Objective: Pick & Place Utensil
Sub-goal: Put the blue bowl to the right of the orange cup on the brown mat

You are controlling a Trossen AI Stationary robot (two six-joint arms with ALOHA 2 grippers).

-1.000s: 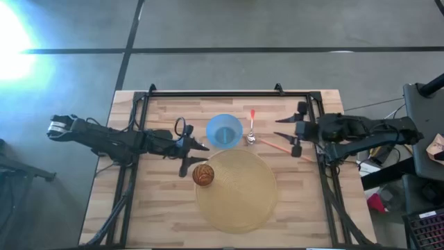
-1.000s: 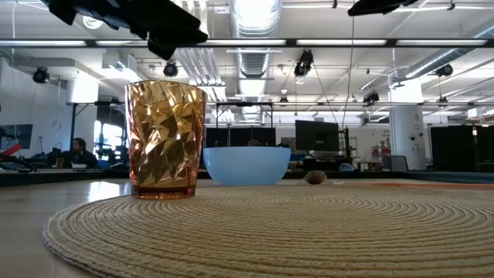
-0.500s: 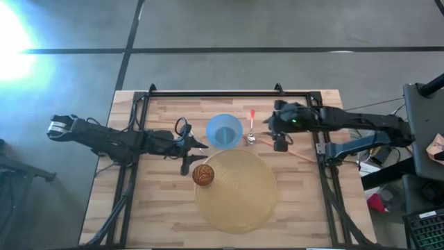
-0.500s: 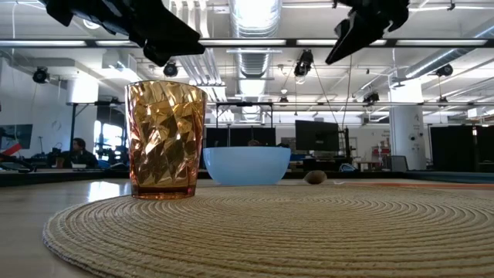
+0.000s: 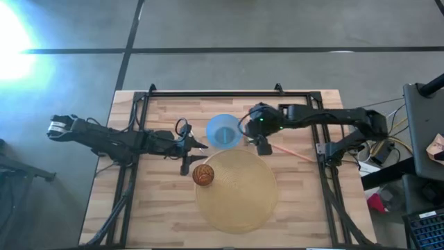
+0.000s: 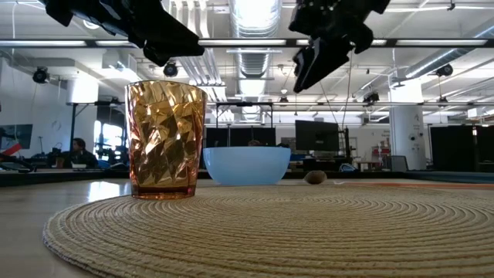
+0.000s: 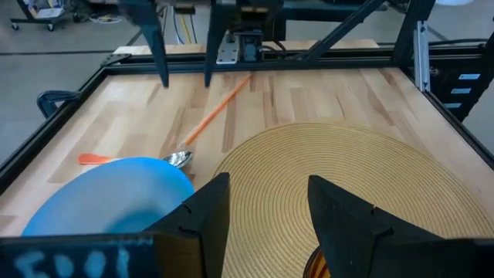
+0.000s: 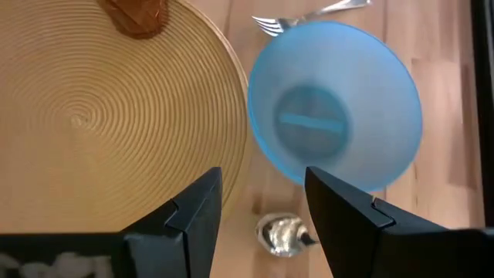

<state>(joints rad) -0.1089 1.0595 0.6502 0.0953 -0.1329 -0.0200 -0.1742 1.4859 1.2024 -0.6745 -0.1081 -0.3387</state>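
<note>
An orange-handled spoon (image 5: 284, 148) lies flat on the wooden table, right of the blue bowl (image 5: 224, 130). Its metal bowl end (image 8: 282, 232) shows just below my right gripper (image 8: 262, 174). That gripper (image 5: 259, 141) is open and hangs well above the table (image 6: 318, 51), over the spoon's bowl end (image 6: 314, 177). The tip (image 5: 252, 114) of its handle lies on the far side of the spoon. My left gripper (image 7: 268, 181) is open too, hovering left of the bowl (image 5: 195, 148). An amber cup (image 5: 202, 173) stands on the woven placemat (image 5: 239, 198).
A fork (image 8: 268, 25) lies on the table just beyond the blue bowl (image 8: 336, 108). The round placemat (image 8: 93, 116) fills the near middle of the table. A black frame (image 5: 215, 94) rims the table. Bare wood (image 5: 298, 201) shows to the placemat's right.
My right arm has swung from the table's right edge toward the left, until its gripper hangs over the spoon's bowl end beside the blue bowl. It has come lower into the low view. The gripper stays open.
</note>
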